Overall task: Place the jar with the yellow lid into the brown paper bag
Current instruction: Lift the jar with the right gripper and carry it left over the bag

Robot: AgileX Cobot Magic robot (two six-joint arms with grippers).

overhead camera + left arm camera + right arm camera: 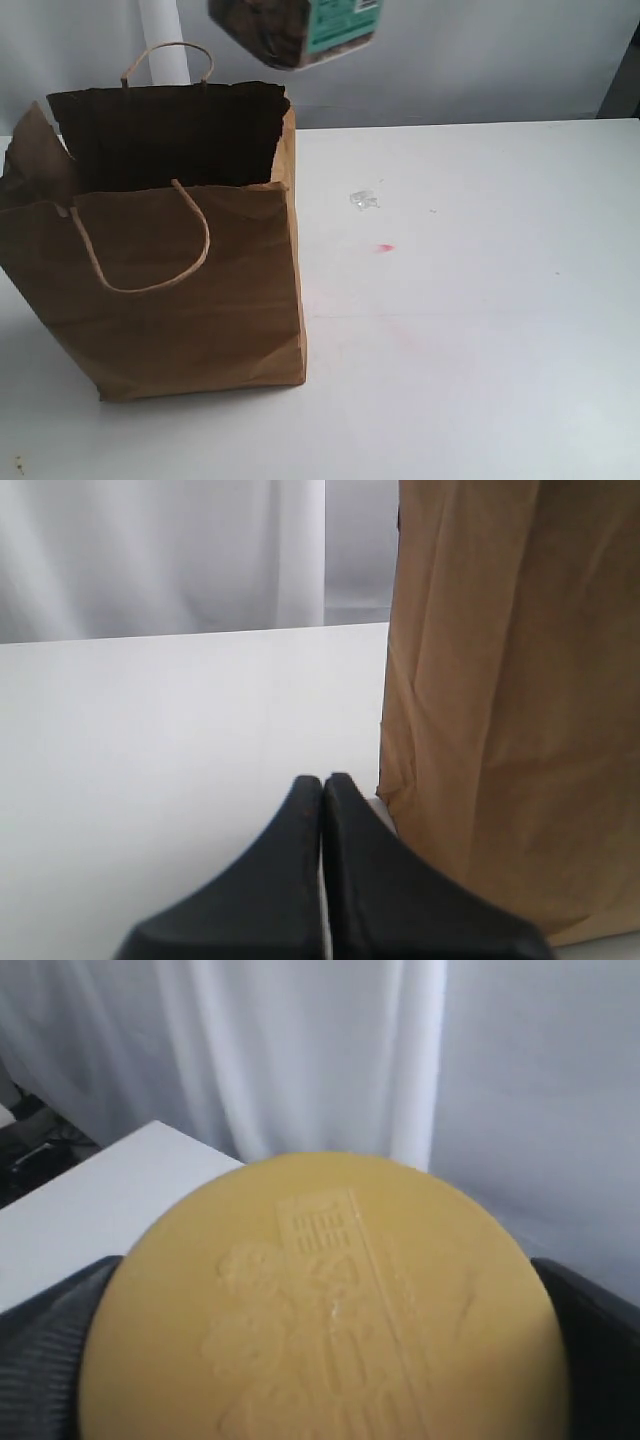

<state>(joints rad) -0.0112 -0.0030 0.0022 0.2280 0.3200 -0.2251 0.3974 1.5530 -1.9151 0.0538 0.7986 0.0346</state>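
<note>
The brown paper bag (170, 290) stands open on the left of the white table, its dark inside facing up and its cord handles hanging loose. The yellow-lidded jar (300, 30) hangs in the air at the top of the exterior view, just above and right of the bag's back right corner; only its bottom with brownish contents and teal label shows there. In the right wrist view its mustard-yellow lid (330, 1310) fills the frame between the dark fingers (50, 1360) of my right gripper, which is shut on it. My left gripper (323, 785) is shut and empty, low beside the bag's side (510, 700).
A small clear scrap (364, 200) and a red speck (385, 248) lie on the white table (480, 330) right of the bag. White curtain and a white post stand behind the table.
</note>
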